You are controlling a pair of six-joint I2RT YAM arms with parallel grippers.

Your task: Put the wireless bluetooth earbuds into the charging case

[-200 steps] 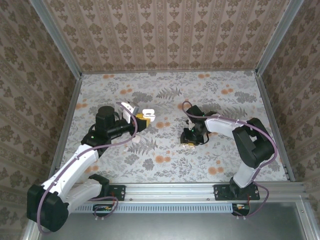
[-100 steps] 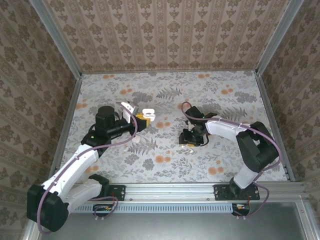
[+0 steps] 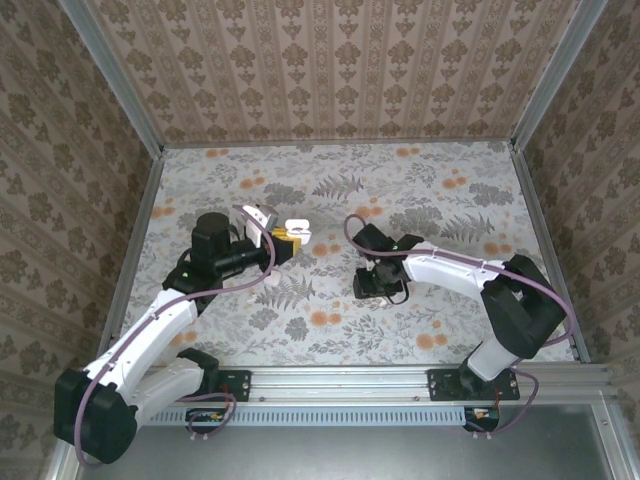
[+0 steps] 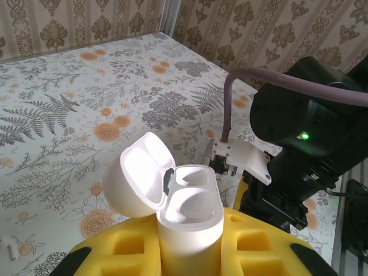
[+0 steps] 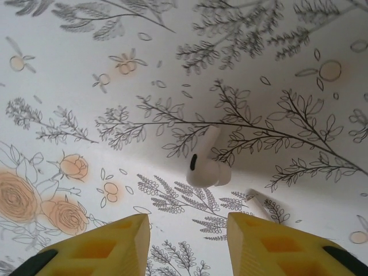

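Observation:
My left gripper (image 3: 284, 241) is shut on the white charging case (image 4: 190, 230), which stands upright between the yellow pads (image 4: 261, 241). Its lid (image 4: 138, 175) is flipped open to the left, and the case (image 3: 296, 226) appears as a white block in the top view. One earbud (image 5: 206, 167) lies on the floral table just beyond the tips of my right gripper (image 5: 187, 221), which is open and holds nothing. My right gripper (image 3: 373, 286) points down at the table's middle. Another earbud (image 4: 8, 246) lies on the table at the lower left of the left wrist view.
The table (image 3: 440, 190) has a floral cover and is walled on three sides by patterned panels with metal posts (image 3: 545, 80). A thin pale sliver (image 5: 260, 200) lies beside the right fingertip. My right arm's body (image 4: 310, 132) looms close to the right of the case.
My right gripper has risen a little and turned. The left arm and the case have stayed still.

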